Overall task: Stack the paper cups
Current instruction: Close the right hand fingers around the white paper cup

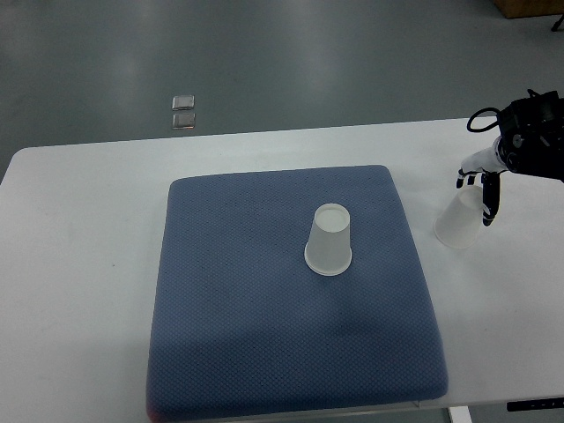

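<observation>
A translucent white paper cup [329, 240] stands upside down on the blue mat [238, 291], right of its middle. A second paper cup [457, 222] is off the mat, over the white table [79, 264] by the right edge, tilted with its wide rim toward the lower left. My right hand [480, 189] comes in from the right edge, and its black and white fingers [487, 201] are curled around that cup's upper, narrow end. Whether this cup touches the table I cannot tell. The left arm does not show.
The mat covers the table's middle, down to its near edge. Two small square plates [183, 113] lie on the grey floor beyond the table. A brown box corner [527, 7] shows at the top right.
</observation>
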{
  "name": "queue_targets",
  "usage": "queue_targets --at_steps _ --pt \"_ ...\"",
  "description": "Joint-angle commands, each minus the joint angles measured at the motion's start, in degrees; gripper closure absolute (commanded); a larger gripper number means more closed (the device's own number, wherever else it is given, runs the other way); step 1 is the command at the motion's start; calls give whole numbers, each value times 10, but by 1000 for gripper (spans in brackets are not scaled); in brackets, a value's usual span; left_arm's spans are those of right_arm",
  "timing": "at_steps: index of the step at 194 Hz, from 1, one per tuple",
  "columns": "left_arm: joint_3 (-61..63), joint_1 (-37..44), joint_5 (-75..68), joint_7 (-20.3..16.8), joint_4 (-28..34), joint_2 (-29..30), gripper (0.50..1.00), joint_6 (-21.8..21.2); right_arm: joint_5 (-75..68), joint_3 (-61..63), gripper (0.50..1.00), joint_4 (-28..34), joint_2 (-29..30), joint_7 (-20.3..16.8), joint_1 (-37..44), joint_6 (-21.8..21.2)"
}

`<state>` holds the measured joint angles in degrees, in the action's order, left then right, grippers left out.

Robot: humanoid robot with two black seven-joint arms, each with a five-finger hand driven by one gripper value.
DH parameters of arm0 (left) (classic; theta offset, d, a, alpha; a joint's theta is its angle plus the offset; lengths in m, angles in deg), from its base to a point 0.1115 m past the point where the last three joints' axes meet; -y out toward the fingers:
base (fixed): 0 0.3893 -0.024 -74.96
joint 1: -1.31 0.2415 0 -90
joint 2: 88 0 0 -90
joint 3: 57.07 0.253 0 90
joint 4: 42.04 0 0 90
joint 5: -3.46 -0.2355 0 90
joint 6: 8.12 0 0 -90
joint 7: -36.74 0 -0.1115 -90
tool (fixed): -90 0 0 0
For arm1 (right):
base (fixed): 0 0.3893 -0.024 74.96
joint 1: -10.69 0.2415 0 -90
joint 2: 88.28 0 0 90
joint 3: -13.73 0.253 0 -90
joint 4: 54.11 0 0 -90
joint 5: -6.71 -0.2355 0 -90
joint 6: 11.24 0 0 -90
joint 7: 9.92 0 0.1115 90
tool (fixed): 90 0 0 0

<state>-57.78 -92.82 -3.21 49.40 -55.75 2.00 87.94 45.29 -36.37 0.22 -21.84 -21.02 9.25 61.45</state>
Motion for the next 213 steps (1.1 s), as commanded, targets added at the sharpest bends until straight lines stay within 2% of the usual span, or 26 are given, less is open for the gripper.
queue_targets --at_steps 1,58,84,128,162,213 --pt "0 0 0 0 0 0 500 0 0 0 628 0 0 0 -1 3" --pt "0 0 0 0 0 0 500 0 -1 0 632 0 0 -1 -2 7" --pt "0 0 0 0 0 0 500 0 -1 0 660 0 3 -1 -8 14" --pt "0 1 0 0 0 0 500 0 -2 1 671 0 8 -1 -9 18" --pt "0 0 0 0 0 0 500 0 -2 0 767 0 8 -1 -9 18" --pt "0 1 0 0 1 0 500 0 -2 1 797 2 9 -1 -1 13"
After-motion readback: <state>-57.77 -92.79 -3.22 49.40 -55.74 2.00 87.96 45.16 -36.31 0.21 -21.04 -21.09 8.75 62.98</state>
